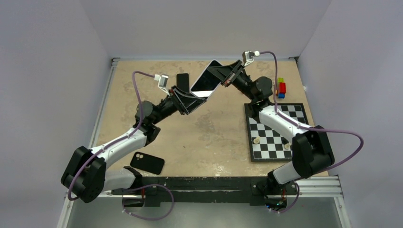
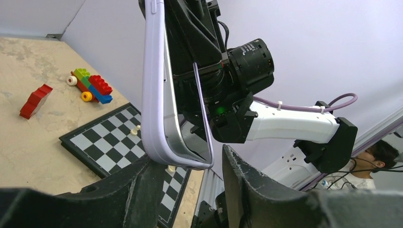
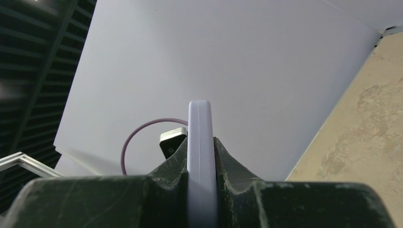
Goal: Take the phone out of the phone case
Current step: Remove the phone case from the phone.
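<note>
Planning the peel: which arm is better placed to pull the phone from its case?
Likely left. The left gripper straddles the lower end of the phone, jaws open, free to grip. The right gripper is shut on the phone case edge, anchoring it.

No legible text or numbers — none (any view)

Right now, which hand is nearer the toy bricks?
Right. The right hand clamps the phone nearer the toy bricks; the left hand sits at the phone's opposite end, farther away.

The left wrist view's upper edge crops the phone case (image 2: pixel 154 95).
</note>
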{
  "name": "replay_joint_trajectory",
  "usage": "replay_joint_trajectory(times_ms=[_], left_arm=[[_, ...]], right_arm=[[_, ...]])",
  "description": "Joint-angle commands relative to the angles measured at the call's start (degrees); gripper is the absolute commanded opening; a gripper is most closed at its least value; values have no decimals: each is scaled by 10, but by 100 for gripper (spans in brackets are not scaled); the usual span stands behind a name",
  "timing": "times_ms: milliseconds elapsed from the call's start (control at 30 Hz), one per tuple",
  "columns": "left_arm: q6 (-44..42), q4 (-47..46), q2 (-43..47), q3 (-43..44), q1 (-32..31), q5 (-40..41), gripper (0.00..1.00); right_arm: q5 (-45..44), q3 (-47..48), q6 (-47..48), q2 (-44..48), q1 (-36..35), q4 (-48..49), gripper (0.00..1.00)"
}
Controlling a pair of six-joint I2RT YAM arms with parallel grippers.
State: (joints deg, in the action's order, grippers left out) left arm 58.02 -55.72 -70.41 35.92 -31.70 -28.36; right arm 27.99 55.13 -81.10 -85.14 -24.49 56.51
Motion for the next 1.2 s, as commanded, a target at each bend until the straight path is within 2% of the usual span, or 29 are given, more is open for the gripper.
replay_joint_trajectory(times_ms=[0, 67, 267, 367, 467, 533, 633, 700, 800, 867, 967, 1033, 1167], left_arm=[[-12, -17, -1, 29, -7, -13, 50], [-21, -7, -1, 31, -11, -15, 49], [-30, -3, 0, 29, -17, -12, 37], [-36, 13, 2, 35, -17, -7, 23], [-44, 24, 6, 38, -17, 4, 19], [-51, 31, 9, 43, -18, 11, 13], [-78, 48, 13, 52, -16, 18, 5], [-139, 62, 21, 51, -15, 40, 0], [-268, 86, 34, 29, -16, 125, 0], [-347, 25, 15, -2, -16, 168, 0], [-446, 24, -30, 9, -15, 177, 0], [-451, 7, -47, 12, -6, 171, 0], [-379, -49, -81, 23, 23, 137, 0]], right_arm=[[-32, 16, -1, 17, -4, 28, 0], [-34, 17, -5, 17, -5, 33, 0], [-40, 22, 1, 24, -10, 21, 0], [-36, 22, -3, 24, -13, 23, 0], [-33, 21, 1, 30, -20, 20, 0], [-34, 16, 8, 40, -23, 9, 0], [-32, 11, 18, 60, -26, -14, 0], [-27, 11, 10, 72, -26, -41, 0], [8, 24, -41, 75, -26, -58, 0], [43, 36, -91, 69, -27, -43, 0], [68, 21, -213, 52, -26, 50, 0], [69, 2, -286, 44, -27, 120, 0], [70, -26, -333, 57, -26, 152, 0]])
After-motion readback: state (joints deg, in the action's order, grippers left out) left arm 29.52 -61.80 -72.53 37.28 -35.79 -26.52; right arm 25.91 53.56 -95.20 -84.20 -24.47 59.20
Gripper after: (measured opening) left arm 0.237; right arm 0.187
